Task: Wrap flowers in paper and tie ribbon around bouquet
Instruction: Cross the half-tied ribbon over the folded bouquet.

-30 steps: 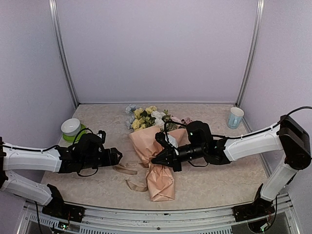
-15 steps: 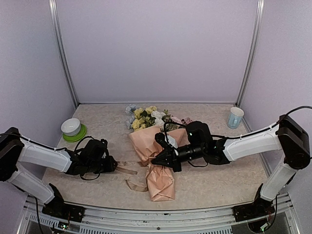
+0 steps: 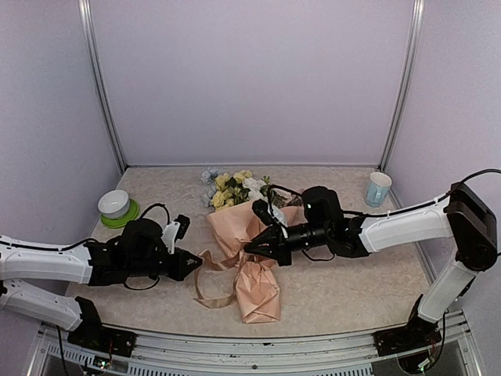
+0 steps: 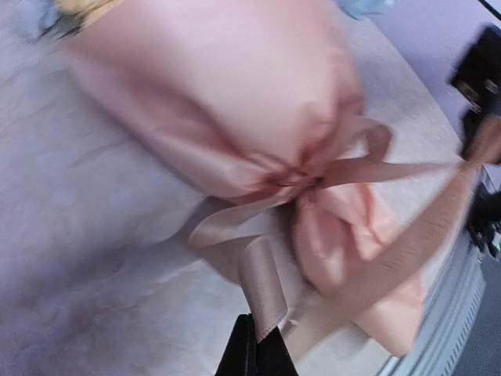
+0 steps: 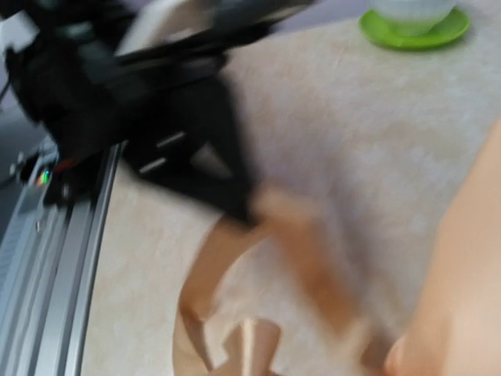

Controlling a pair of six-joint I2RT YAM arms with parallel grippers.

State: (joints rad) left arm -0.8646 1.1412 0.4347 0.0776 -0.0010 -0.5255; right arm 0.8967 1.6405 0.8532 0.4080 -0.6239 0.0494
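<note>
bouquet [image 3: 254, 286] ctr table [image 3: 352, 290] | ribbon [image 4: 262, 290] on its L | bowl [image 3: 114, 204] far L | cup [image 3: 378, 188] rear R

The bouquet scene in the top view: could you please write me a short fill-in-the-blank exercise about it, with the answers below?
1. The bouquet is wrapped in peach-pink ____.
2. The fingers of the left gripper pinch an end of the ____.
3. The white bowl sits on a saucer coloured ____.
Answers: paper; ribbon; green.
</note>
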